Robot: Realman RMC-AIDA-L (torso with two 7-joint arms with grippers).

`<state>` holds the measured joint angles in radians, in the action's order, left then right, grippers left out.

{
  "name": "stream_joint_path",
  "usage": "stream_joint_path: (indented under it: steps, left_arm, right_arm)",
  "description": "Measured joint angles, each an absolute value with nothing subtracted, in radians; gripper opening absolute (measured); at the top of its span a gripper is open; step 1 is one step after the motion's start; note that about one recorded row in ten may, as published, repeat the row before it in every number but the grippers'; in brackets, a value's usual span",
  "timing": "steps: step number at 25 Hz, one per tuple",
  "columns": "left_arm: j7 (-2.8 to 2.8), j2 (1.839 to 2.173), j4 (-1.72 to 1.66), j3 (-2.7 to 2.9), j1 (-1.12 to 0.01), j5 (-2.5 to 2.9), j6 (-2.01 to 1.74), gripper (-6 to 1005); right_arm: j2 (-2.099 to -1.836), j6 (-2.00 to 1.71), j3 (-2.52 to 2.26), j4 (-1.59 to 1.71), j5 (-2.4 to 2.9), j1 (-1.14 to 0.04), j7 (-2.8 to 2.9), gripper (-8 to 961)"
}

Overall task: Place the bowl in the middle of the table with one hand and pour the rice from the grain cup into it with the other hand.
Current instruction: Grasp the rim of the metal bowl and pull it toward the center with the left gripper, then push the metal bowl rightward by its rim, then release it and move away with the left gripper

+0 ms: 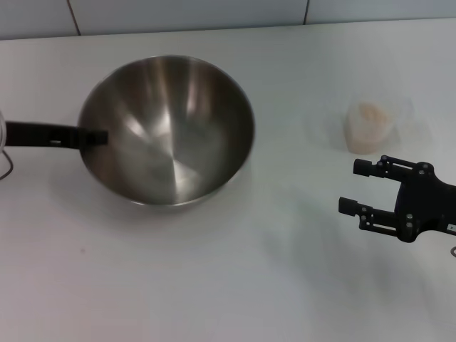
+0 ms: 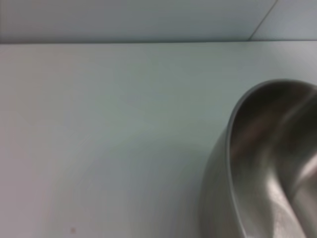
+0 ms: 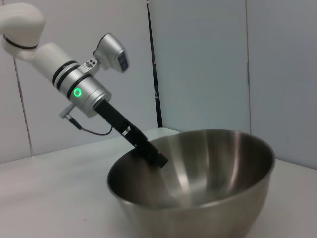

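Left hand (image 1: 96, 135) pinches the bowl (image 1: 167, 132) by its nine-o'clock rim, moving it toward the middle of the desk (image 1: 214, 285). At three o'clock, the right hand (image 1: 356, 187), fingers spread, waits just beside the rice-filled cup (image 1: 367, 127), ready to grasp.

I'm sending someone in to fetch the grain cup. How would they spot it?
On the white table, look from the big steel bowl toward the robot's right. Just beyond the open right gripper stands the small cup, clear plastic with pale rice inside.
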<state>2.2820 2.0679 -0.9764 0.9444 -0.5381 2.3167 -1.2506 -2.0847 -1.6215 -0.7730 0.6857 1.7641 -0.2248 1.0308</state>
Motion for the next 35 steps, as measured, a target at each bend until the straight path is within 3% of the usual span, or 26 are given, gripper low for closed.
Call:
stream_joint_path:
  steps: [18,35]
  left_arm:
    - [2.307,2.072,-0.968,0.976,-0.696,2.303,-1.313,197]
    - [2.280,2.073,-0.862,1.052,-0.727,2.250,-1.193,206]
  right_arm:
    - [-2.084,-1.621,-0.774,0.672,1.765,-0.228,1.019,659]
    - [-2.082,-1.621,-0.773,0.653,1.768,-0.230,1.006,649]
